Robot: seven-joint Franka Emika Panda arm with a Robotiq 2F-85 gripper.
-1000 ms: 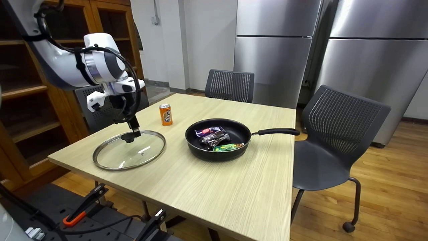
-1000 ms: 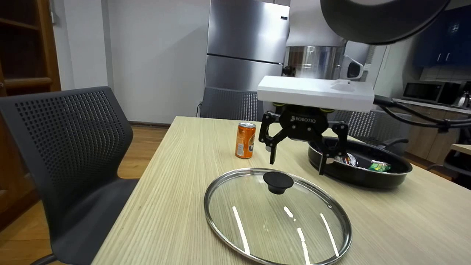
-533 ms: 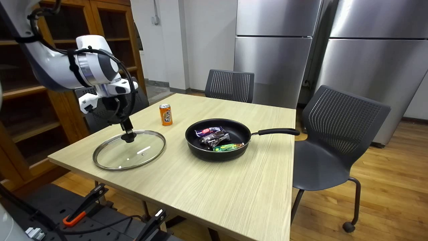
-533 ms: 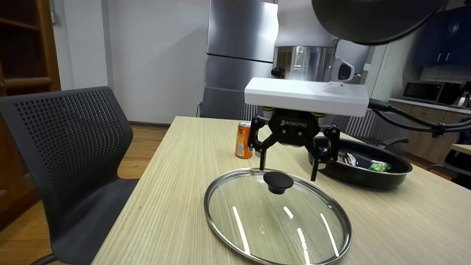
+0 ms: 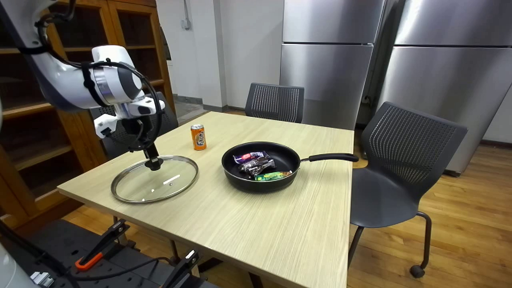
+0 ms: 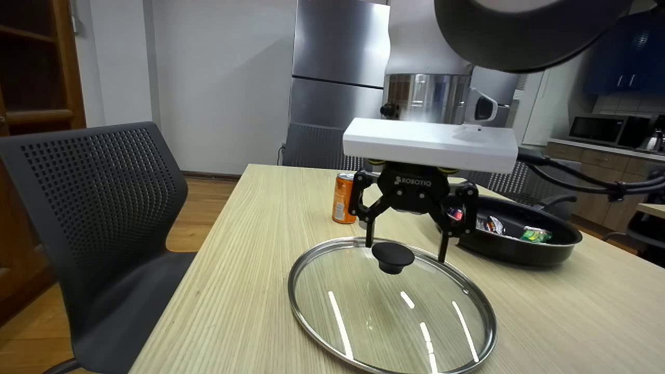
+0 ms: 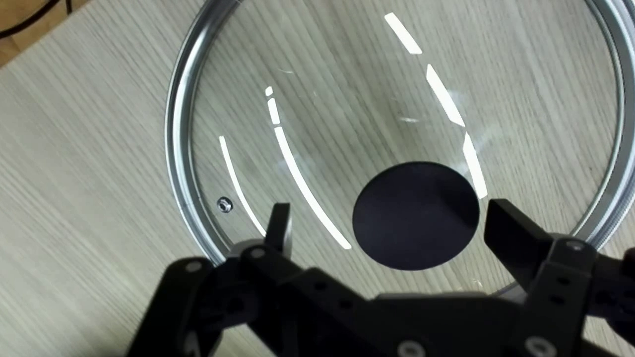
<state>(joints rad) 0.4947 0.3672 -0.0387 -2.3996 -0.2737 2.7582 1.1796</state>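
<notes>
A round glass lid [image 6: 358, 306] with a metal rim lies flat on the table; it also shows in an exterior view [image 5: 138, 184] and the wrist view [image 7: 317, 144]. Its black knob [image 6: 387, 253] stands up from its middle. My gripper [image 6: 406, 252] is open and empty, pointing down over the lid. In the wrist view the knob [image 7: 415, 218] appears between the spread fingers [image 7: 390, 214], nearer the right-hand finger, with visible gaps on both sides. In an exterior view the near finger [image 5: 153, 157] overlaps the knob. I see no contact.
A black pan [image 5: 264, 186] with several wrapped bars [image 5: 258, 165] stands on the table [image 5: 256, 228], its handle [image 5: 332, 157] pointing away from the lid. An orange can [image 5: 198, 137] stands behind the lid. Chairs [image 5: 408, 160] surround the table; a wooden cabinet [image 5: 24, 124] is beside the arm.
The gripper has moved left in both exterior views and come down, so its fingertips now sit lower, on either side of the knob. It stays open. The lid, pan and can have not moved.
</notes>
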